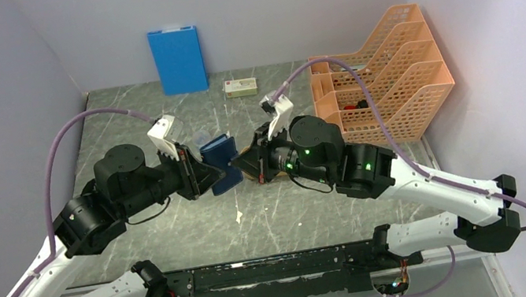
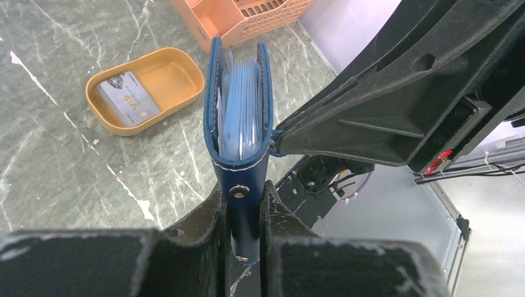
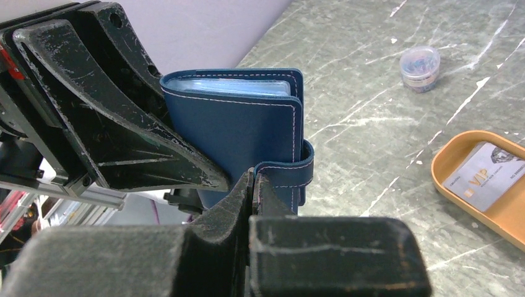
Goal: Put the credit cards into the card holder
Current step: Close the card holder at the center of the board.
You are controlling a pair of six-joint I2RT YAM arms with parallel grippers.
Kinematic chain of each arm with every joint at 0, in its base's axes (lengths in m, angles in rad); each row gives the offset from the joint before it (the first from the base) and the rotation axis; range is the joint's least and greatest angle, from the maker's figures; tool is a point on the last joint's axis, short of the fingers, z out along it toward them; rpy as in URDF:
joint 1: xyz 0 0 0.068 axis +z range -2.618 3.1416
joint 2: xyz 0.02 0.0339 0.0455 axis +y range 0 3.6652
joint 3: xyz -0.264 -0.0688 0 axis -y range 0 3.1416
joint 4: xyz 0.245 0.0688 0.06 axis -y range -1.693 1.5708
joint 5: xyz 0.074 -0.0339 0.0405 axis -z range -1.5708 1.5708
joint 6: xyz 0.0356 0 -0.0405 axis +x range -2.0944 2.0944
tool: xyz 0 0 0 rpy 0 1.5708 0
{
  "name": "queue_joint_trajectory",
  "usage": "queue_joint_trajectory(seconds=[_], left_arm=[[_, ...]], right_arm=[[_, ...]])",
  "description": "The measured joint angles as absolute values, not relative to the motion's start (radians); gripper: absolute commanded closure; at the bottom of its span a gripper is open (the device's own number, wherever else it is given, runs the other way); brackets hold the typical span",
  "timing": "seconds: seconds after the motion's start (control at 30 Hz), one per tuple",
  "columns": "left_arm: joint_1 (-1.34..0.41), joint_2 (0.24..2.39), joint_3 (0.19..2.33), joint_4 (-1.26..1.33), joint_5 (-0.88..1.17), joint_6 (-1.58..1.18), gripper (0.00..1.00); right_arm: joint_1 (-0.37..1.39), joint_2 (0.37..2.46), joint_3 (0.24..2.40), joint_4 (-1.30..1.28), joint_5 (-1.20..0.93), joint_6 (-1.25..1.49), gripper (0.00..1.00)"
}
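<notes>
My left gripper is shut on the spine of the navy card holder and holds it upright above the table, with its clear sleeves showing between the covers. My right gripper is shut on the card holder's closing strap. In the top view the two grippers meet at the card holder in mid-table. A grey-white credit card printed "VIP" lies in the orange oval tray. The card and tray also show in the right wrist view.
An orange mesh file rack stands at the back right. A bright blue board leans on the back wall, with a white box with a red label beside it. A small clear jar of clips stands on the table.
</notes>
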State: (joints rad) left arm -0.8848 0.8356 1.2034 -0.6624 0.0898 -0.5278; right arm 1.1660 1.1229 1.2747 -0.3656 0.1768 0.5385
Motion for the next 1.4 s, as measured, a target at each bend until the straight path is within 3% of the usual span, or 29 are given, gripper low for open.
queue_joint_trajectory(seconds=[1.4], left_arm=[[-0.85,0.841,1.167,-0.707,0.073,-0.594,0.95]], right_arm=[[1.153,1.238,1.311,-0.397,0.166,0.581,1.0]])
